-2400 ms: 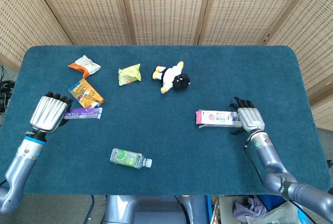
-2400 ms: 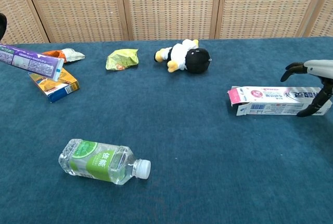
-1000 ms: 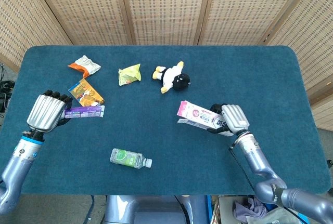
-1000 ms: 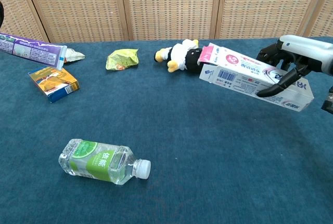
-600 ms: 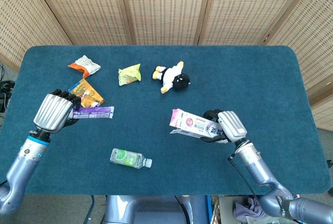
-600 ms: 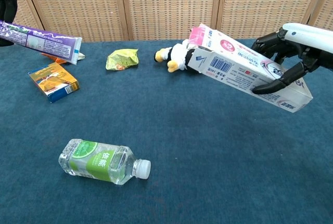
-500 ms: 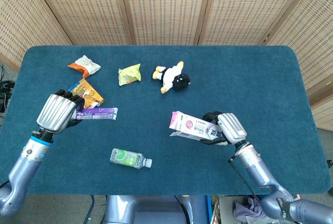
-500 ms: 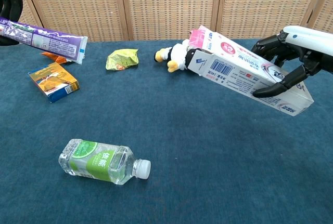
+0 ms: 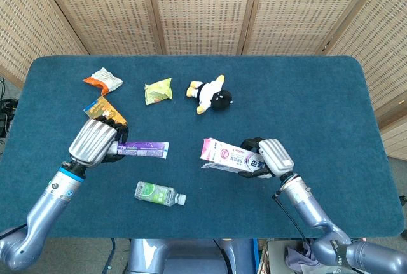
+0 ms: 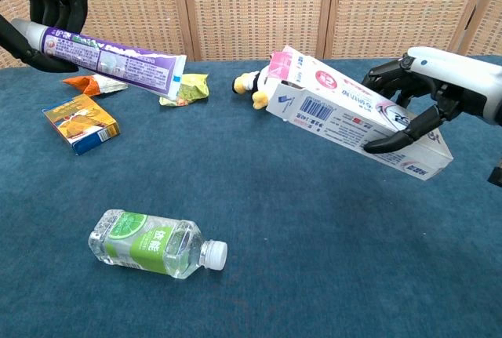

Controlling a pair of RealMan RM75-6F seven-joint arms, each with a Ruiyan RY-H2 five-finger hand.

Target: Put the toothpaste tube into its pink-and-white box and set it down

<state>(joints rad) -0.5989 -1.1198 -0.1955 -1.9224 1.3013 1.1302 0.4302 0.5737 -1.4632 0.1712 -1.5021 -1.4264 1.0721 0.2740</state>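
2 hands are loaded: the toothpaste tube (image 10: 118, 59) is gripped aloft by the left hand (image 9: 96, 142), the pink-and-white box (image 10: 353, 122) by the right hand (image 9: 266, 157). Both long axes run roughly left-right, tube tip aimed at the box's open pink end, a gap between.

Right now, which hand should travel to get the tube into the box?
Left, probably. The left hand holds the toothpaste tube aimed toward the box, whose open end faces it in the right hand.
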